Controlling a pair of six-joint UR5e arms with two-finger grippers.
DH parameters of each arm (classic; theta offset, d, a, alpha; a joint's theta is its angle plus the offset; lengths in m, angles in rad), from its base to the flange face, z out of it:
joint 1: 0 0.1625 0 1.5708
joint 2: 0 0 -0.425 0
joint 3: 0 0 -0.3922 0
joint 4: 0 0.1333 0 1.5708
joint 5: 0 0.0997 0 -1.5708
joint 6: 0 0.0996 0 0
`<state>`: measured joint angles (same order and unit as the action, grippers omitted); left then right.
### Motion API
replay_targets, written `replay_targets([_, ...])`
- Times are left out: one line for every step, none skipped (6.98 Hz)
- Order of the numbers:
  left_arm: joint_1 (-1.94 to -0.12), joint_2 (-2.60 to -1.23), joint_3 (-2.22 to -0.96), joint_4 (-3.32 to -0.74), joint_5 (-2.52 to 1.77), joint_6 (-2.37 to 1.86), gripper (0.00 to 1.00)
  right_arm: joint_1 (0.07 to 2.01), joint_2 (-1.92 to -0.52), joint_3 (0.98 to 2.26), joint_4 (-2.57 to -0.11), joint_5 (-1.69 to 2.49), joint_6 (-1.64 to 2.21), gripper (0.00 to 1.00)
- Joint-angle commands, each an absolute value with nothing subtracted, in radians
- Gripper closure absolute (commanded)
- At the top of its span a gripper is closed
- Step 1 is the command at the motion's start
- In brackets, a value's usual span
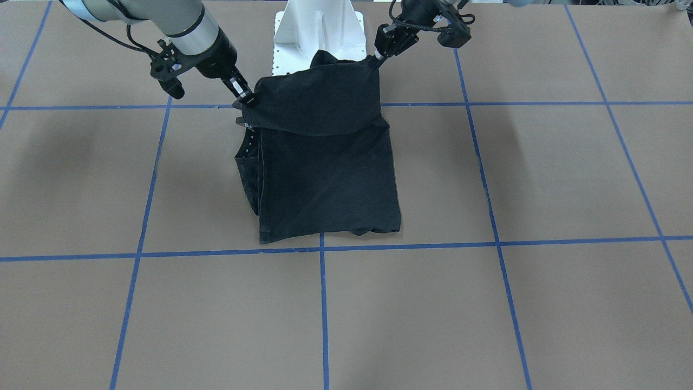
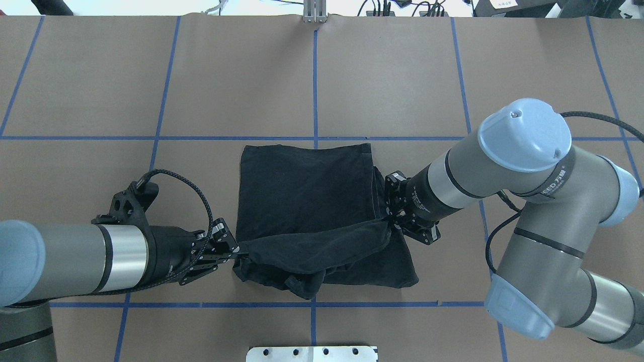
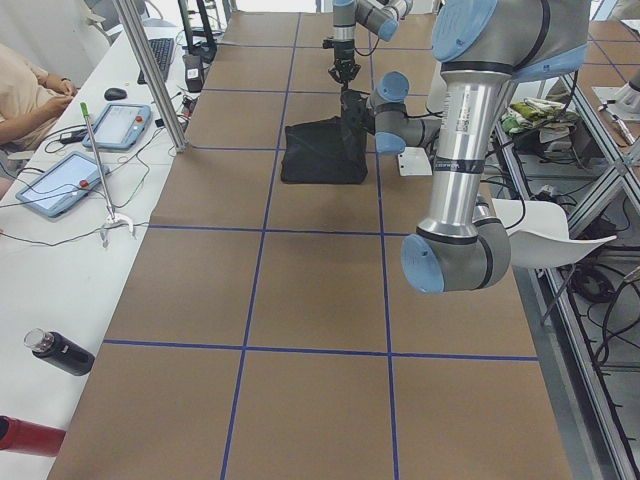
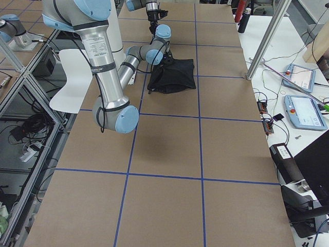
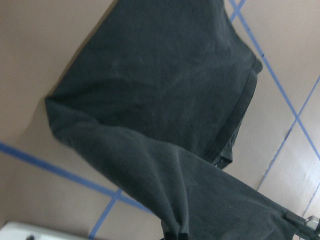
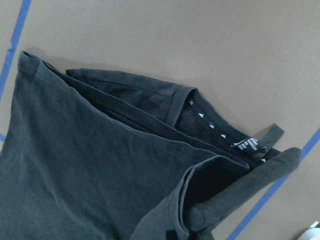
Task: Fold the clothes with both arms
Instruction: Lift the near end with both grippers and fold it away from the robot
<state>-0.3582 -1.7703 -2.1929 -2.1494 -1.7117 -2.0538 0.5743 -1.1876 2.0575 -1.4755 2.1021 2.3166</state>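
Cloth is clamped in both hands. The left hand (image 2: pixel 235 254) is clenched on one corner of the robot-side edge of the T-shirt (image 2: pixel 307 191), and the right hand (image 2: pixel 390 220) is clenched on the opposite corner. At each, the jaws are closed down on a thin pinch of black fabric. Between the two hands the gripped edge is held stretched and raised off the worktop (image 2: pixel 402 75), and a slack fold is hung beneath it.

Beyond that raised band the rest of the garment is laid flat, with its far hem set just short of a blue tape line (image 2: pixel 201 138). A narrow rectangle is presented, and stacked layers are seen along the right hand's side, so the sideways folds are judged done. No logo is shown; only a row of small white marks is caught in the right wrist view.

The crosswise fold is judged to be in hand and roughly half made. The lifted edge is yet to be lowered over the middle of the garment, laid down squarely and let go.
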Motion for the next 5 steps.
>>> replay_targets([-0.434,-1.863,-2.065,-2.151,-1.712,-2.043,1.00,0.604,-1.172,1.991,-1.474,2.097,2.248,1.00])
replay_targets([-0.483,-1.912,-1.966,-2.164,-1.712,-2.033,1.00,0.618,-1.149,1.939,-1.464,2.094,2.190,1.00])
replay_targets([-0.549,-1.977,-1.885,-2.164,-1.712,-1.972,1.00,0.653,-1.094,1.869,-1.466,2.095,2.159,1.00])
replay_targets([-0.590,-1.989,-1.811,-2.172,-1.712,-1.961,1.00,0.681,-1.042,1.764,-1.465,2.095,2.101,1.00])
replay_targets([-0.632,-2.034,-1.654,-2.247,-1.710,-1.884,0.76,0.719,-0.960,1.558,-1.419,2.086,2.020,0.13])
